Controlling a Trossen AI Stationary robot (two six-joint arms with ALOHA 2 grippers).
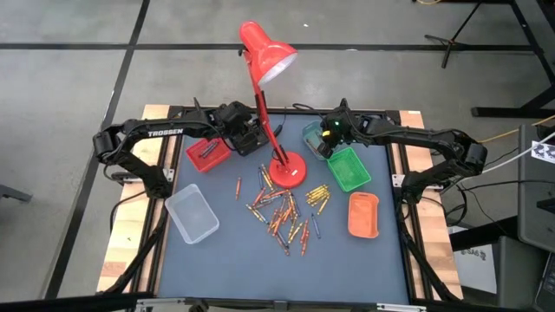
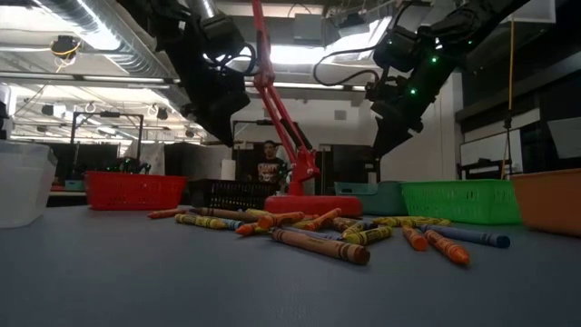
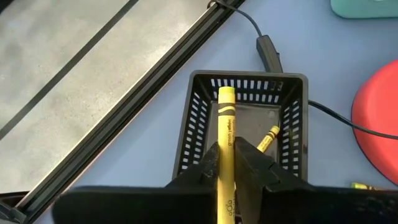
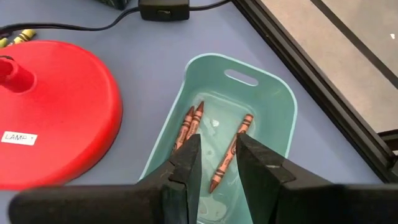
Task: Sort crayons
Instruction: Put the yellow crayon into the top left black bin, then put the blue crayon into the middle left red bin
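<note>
My left gripper (image 3: 227, 152) is shut on a yellow crayon (image 3: 225, 124) above a black slotted tray (image 3: 249, 78), in which another yellow crayon (image 3: 268, 138) lies. This tray (image 1: 253, 139) stands at the far middle, left of the lamp. My right gripper (image 4: 217, 155) hangs open over a teal tray (image 4: 273, 93) that holds three orange-brown crayons (image 4: 233, 149); nothing is between its fingers. Many loose crayons (image 1: 282, 208) lie in a heap on the blue mat in the middle of the table. My left gripper pinches the yellow crayon between its two fingers, on the wrapped part (image 3: 226, 158) behind its middle. The crayon lies along the fingers, and its front end (image 3: 226, 93) juts out past them. The fingers slant downward. The crayon is lifted clear, over the black tray.
A red desk lamp stands with its round base (image 1: 287, 170) between the two arms, its cord running behind the trays. A red tray (image 1: 208, 153), a clear tray (image 1: 192, 214), a green tray (image 1: 349, 168) and an orange tray (image 1: 362, 214) ring the heap.
</note>
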